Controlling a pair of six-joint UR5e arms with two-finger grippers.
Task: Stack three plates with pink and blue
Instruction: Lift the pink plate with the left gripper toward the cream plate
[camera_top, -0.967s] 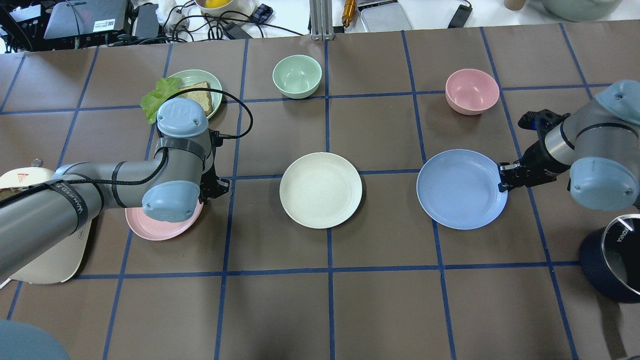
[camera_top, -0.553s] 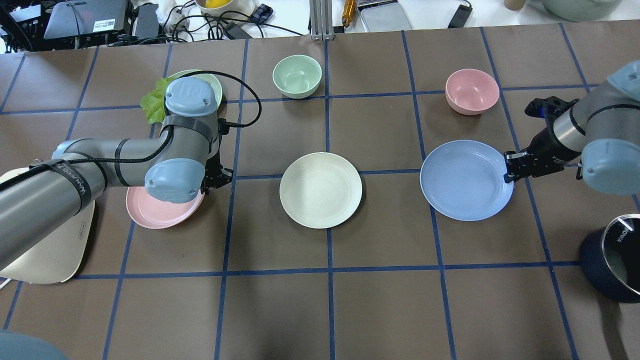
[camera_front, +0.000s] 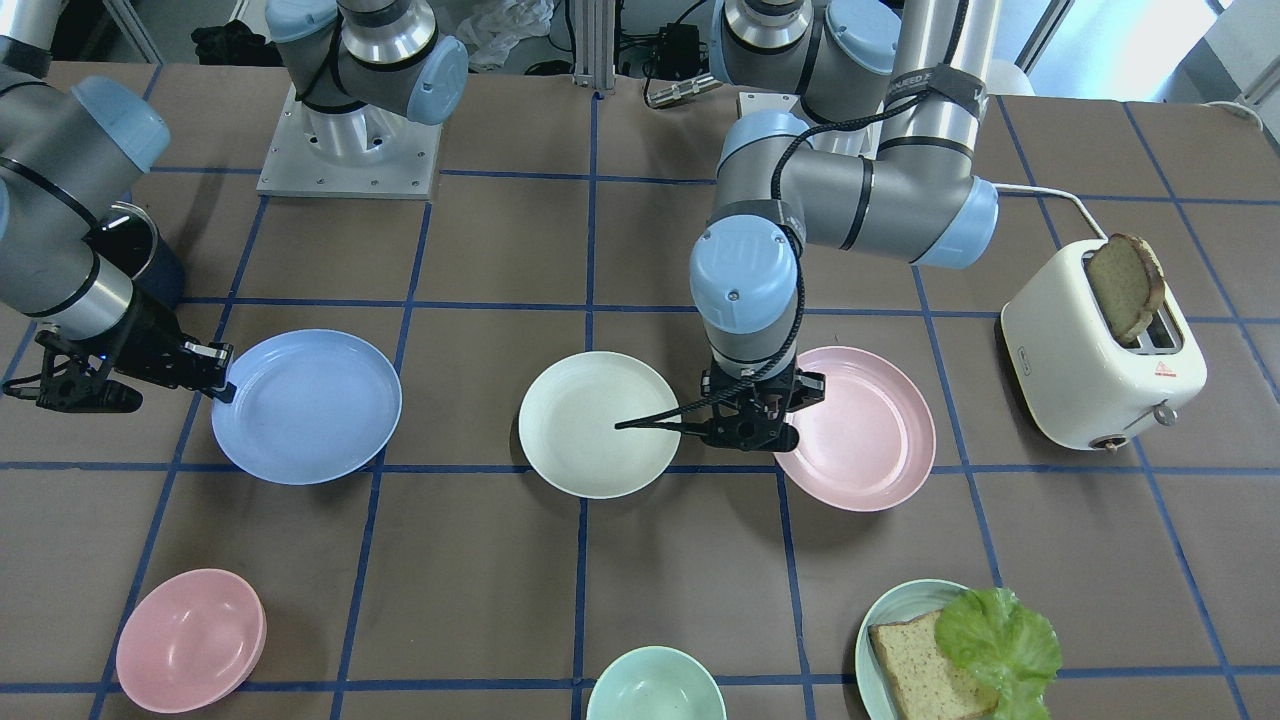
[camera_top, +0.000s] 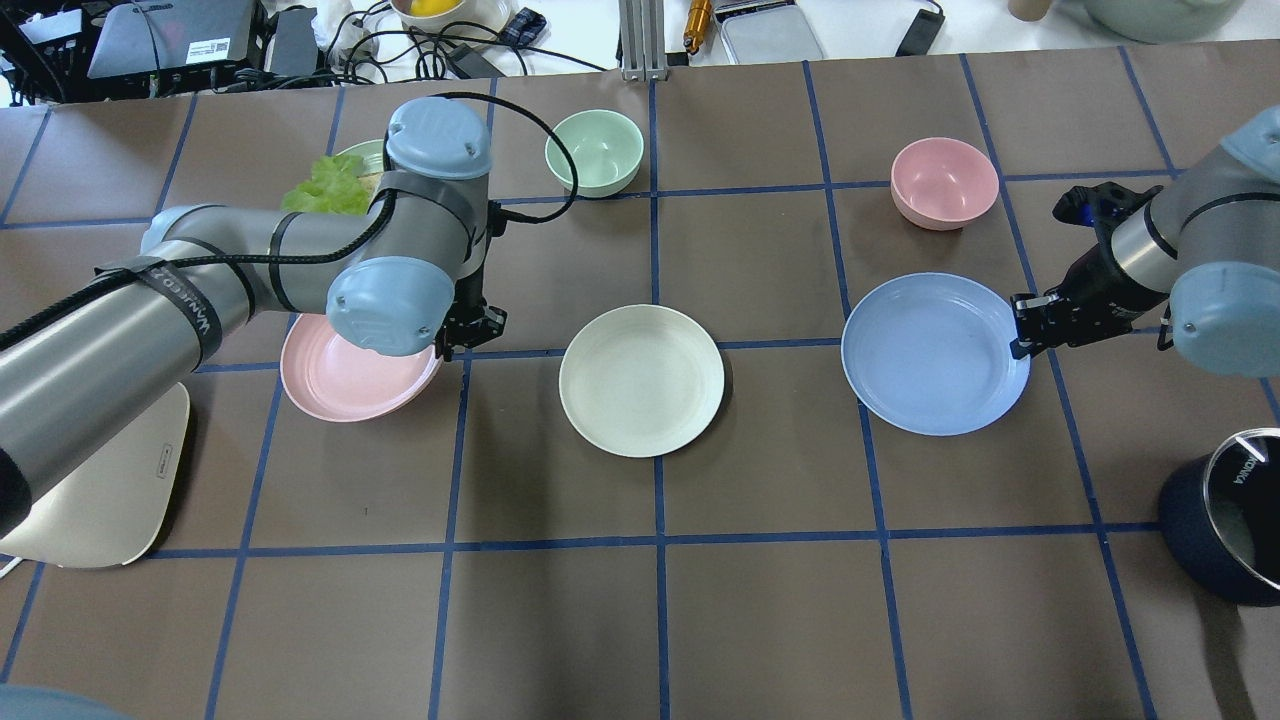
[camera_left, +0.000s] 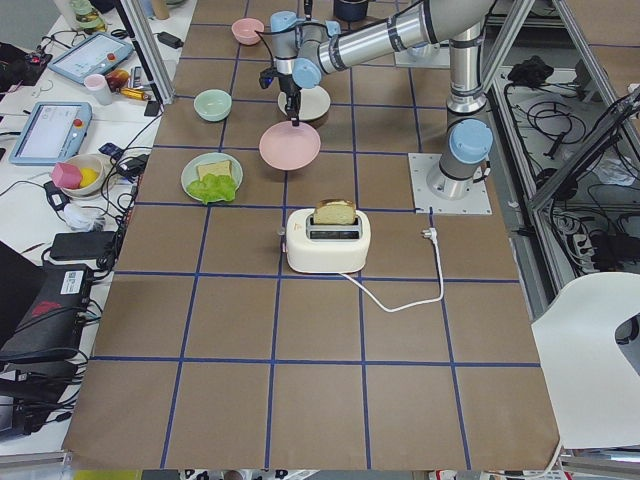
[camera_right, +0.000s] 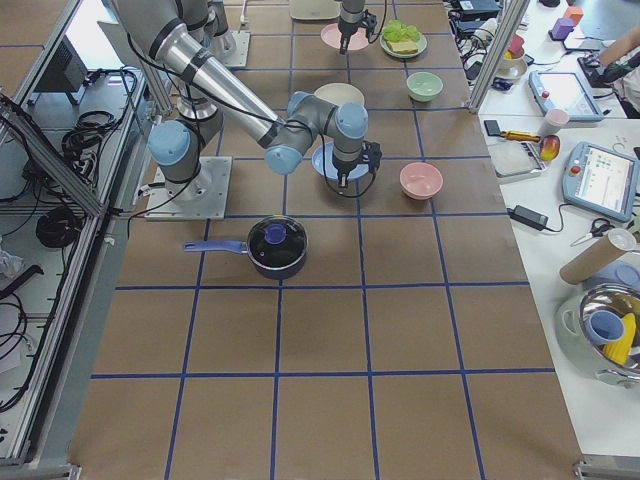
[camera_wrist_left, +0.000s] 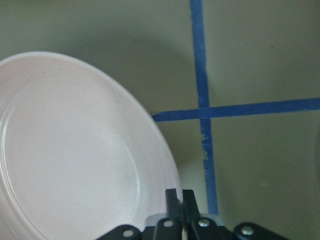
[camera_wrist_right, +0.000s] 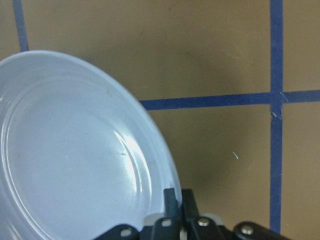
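The pale pink plate (camera_top: 345, 385) hangs a little above the table, left of centre. My left gripper (camera_top: 468, 328) is shut on its right rim, as the left wrist view shows (camera_wrist_left: 180, 196) with the plate (camera_wrist_left: 75, 160) beside it. The light blue plate (camera_top: 930, 355) is also lifted, at the right. My right gripper (camera_top: 1020, 335) is shut on its right rim, which the right wrist view confirms (camera_wrist_right: 180, 196). The cream-white plate (camera_top: 641, 381) lies flat at the table's centre, between the two, touched by nothing.
A pink bowl (camera_top: 944, 182) and a mint-green bowl (camera_top: 594, 151) stand at the far side. A teal plate with bread and lettuce (camera_front: 950, 650) is behind my left arm. A white toaster (camera_front: 1100, 350) stands at left, a dark lidded pot (camera_top: 1225, 520) at near right.
My left gripper has carried the pink plate away from the robot and right, toward the cream plate. My right gripper has raised the blue plate and shifted it slightly away from the robot.
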